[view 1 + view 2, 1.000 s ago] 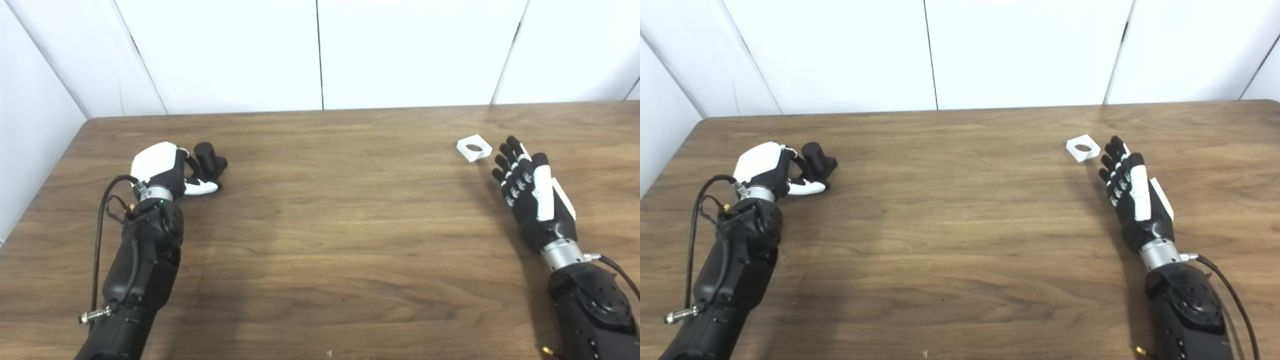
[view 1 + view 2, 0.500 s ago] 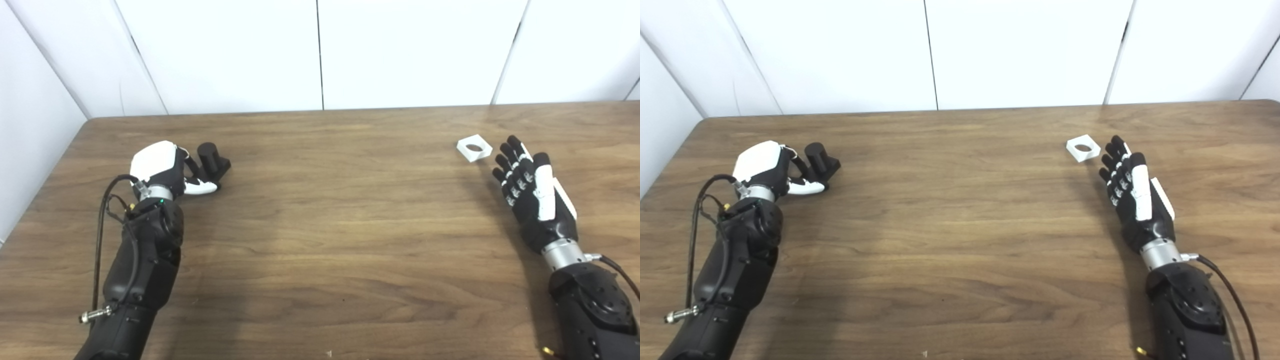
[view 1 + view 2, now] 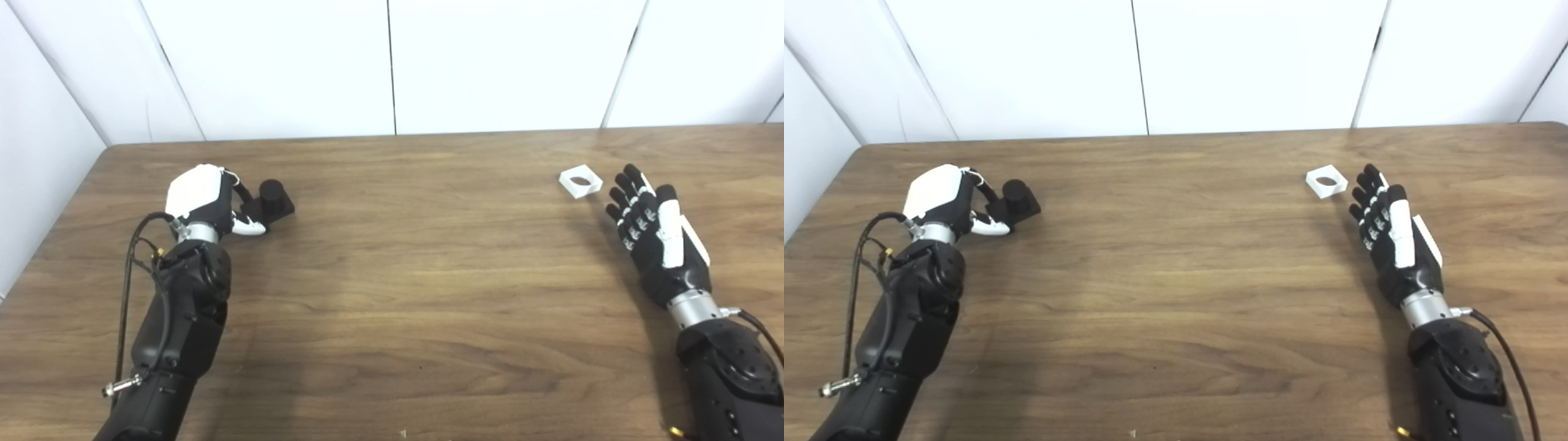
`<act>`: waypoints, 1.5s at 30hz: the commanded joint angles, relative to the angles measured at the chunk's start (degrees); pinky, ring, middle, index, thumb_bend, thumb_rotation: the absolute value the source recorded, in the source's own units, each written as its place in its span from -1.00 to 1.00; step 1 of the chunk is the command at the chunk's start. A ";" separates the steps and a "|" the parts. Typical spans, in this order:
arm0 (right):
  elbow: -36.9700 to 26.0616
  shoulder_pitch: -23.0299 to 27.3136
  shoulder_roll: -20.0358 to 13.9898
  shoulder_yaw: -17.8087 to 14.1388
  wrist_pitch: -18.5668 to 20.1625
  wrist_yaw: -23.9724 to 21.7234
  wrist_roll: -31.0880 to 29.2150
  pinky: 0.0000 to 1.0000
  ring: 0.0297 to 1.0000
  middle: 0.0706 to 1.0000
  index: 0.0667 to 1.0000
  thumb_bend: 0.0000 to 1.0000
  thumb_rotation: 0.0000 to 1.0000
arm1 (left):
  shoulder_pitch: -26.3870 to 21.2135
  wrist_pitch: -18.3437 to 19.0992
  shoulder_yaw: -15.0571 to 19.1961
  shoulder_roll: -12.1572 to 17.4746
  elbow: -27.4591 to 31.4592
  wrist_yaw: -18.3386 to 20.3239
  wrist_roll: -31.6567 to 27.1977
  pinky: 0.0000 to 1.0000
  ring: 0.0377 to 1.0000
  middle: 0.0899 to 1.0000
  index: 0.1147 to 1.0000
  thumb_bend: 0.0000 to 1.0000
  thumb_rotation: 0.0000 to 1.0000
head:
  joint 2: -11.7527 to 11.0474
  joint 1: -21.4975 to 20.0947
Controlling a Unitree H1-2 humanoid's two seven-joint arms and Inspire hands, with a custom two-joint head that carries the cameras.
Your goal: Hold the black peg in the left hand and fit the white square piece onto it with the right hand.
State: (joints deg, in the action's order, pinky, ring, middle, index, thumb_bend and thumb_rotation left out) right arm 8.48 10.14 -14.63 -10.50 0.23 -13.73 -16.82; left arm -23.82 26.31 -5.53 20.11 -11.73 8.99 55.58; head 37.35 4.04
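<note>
Step in hand looks like the pickup phase, nothing mated yet. L hand (image 3: 205, 199) is at the peg (image 3: 272, 197) near the table's (image 3: 392, 275) left-rear; fingers curl round its base, but can't tell if the grip is closed. R hand (image 3: 652, 236) is spread, holding nothing, just beside the white piece (image 3: 580, 181), which lies flat. Next, prob: secure peg upright, R hand pinches piece by its edges.

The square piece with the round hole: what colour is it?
White. The square piece shows best in the left eye view, lying on the brown wooden table.
</note>
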 commanded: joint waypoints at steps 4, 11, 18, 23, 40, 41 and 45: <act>1.80 -1.10 -0.23 -0.27 -1.67 -0.67 -0.53 1.00 1.00 1.00 1.00 0.18 1.00 | -1.05 0.57 0.61 0.95 0.90 -0.77 -0.51 1.00 1.00 0.81 -0.16 0.03 -0.88 | 0.12 0.12; 1.47 -1.18 -0.68 -0.17 -1.34 -0.86 -0.46 1.00 1.00 1.00 1.00 0.16 1.00 | -0.40 0.58 0.20 0.83 1.14 -0.52 -0.18 1.00 1.00 0.78 -0.16 0.03 -0.88 | 0.33 -0.04; 1.03 -1.28 -0.68 -0.13 -0.78 -0.76 -0.51 1.00 1.00 1.00 1.00 0.20 1.00 | 0.73 0.59 0.45 -0.04 2.83 0.94 -0.60 1.00 1.00 0.77 -0.15 0.03 -0.87 | 0.56 -0.09; 1.22 -1.27 -0.81 0.03 -0.98 -0.82 -0.24 1.00 1.00 1.00 1.00 0.22 1.00 | 2.43 0.53 -0.32 -0.19 6.97 3.44 -3.10 1.00 1.00 0.76 -0.16 0.03 -0.87 | 0.85 -0.03; -0.35 -1.44 -0.46 0.49 1.41 -0.21 0.39 1.00 1.00 1.00 1.00 0.26 1.00 | 10.40 0.58 -1.09 -4.75 24.54 15.55 -2.44 1.00 1.00 0.80 -0.15 0.02 -0.87 | 1.77 0.04; -0.47 -1.40 -0.46 0.51 1.64 -0.22 0.33 1.00 1.00 1.00 1.00 0.27 1.00 | 10.80 0.58 -1.21 -5.00 25.50 16.40 -2.11 1.00 1.00 0.80 -0.15 0.02 -0.87 | 1.83 0.01; -0.76 -1.02 -0.37 0.81 2.06 0.20 1.10 1.00 1.00 1.00 1.00 0.29 1.00 | 12.41 0.59 -1.84 -6.32 28.98 19.53 -0.49 1.00 1.00 0.82 -0.15 0.01 -0.87 | 2.11 0.04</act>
State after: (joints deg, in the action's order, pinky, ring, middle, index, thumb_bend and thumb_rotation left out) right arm 7.96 9.83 -15.29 -10.13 2.41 -13.73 -16.02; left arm -10.61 26.95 -6.94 14.06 14.56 27.37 53.89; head 39.29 4.04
